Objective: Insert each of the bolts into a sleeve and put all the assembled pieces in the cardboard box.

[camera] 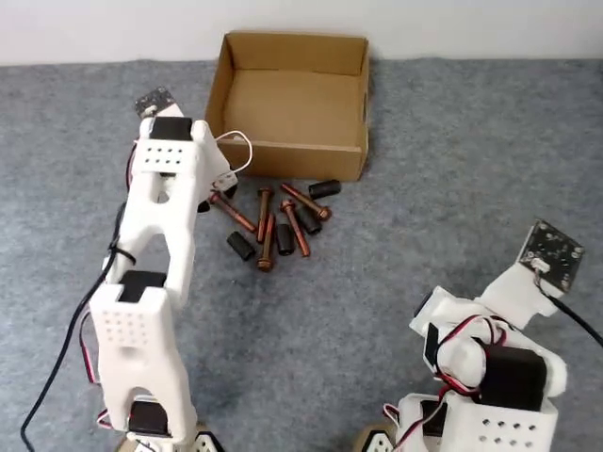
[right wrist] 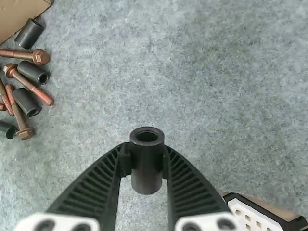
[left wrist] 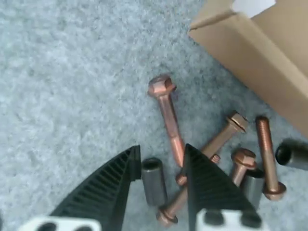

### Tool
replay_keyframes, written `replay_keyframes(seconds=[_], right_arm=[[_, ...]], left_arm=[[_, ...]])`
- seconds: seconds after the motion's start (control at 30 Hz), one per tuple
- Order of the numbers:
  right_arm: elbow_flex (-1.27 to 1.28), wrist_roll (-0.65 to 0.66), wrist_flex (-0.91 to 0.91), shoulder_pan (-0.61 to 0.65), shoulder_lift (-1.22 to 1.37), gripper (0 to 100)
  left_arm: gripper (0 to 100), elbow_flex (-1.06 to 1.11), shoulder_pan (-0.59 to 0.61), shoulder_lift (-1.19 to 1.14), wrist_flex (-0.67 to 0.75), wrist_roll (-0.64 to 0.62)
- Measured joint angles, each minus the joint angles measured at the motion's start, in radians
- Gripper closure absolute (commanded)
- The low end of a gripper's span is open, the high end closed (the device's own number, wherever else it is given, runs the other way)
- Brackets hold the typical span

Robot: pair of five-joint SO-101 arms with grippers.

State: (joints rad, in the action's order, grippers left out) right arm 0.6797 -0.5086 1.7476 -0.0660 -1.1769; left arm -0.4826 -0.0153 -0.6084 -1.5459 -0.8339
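- Grey carpet [camera: 452, 141] is bearing copper hex bolts [camera: 266, 226] and black sleeves [camera: 240, 246] beside the brown cardboard box [camera: 292, 158].
- Left gripper [left wrist: 162, 151], half open, is straddling a lying sleeve [left wrist: 154, 180] and hiding some bolt shanks.
- Right gripper [right wrist: 146, 154] is clamping an upright sleeve [right wrist: 146, 175].

A black sleeve [right wrist: 146, 163] sits clamped between the right hand's [right wrist: 145, 155] fingers, its open bore showing. A second sleeve [left wrist: 154, 182] lies on the grey carpet [left wrist: 72, 72] between the left hand's [left wrist: 162, 151] spread fingers. A copper hex-head bolt [left wrist: 167, 115] lies just ahead of them. Other bolts [camera: 267, 231] and other sleeves [camera: 240, 247] lie jumbled beside it, with the open cardboard box [left wrist: 260, 57] beyond.
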Motion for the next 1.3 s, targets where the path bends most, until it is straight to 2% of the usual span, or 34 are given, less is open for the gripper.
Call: replay_keyframes(seconds=[0.6,0.7,0.87,1.17,1.3], right_arm=[[0.0,0.0,0.0,0.0,0.0,99.0],[0.0,0.0,0.0,0.0,0.0,99.0],[0.0,0.0,0.0,0.0,0.0,99.0],[0.0,0.0,0.0,0.0,0.0,99.0],[0.0,0.0,0.0,0.0,0.0,99.0]], left_arm=[[85,-0.342,0.008,-0.362,-0.043,0.0],[87,-0.379,0.008,-0.411,-0.044,0.0],[99,-0.46,0.008,-0.465,-0.058,0.0],[100,-0.637,0.011,-0.519,-0.172,0.0],[100,-0.657,-0.009,-0.5,-0.178,0.0]])
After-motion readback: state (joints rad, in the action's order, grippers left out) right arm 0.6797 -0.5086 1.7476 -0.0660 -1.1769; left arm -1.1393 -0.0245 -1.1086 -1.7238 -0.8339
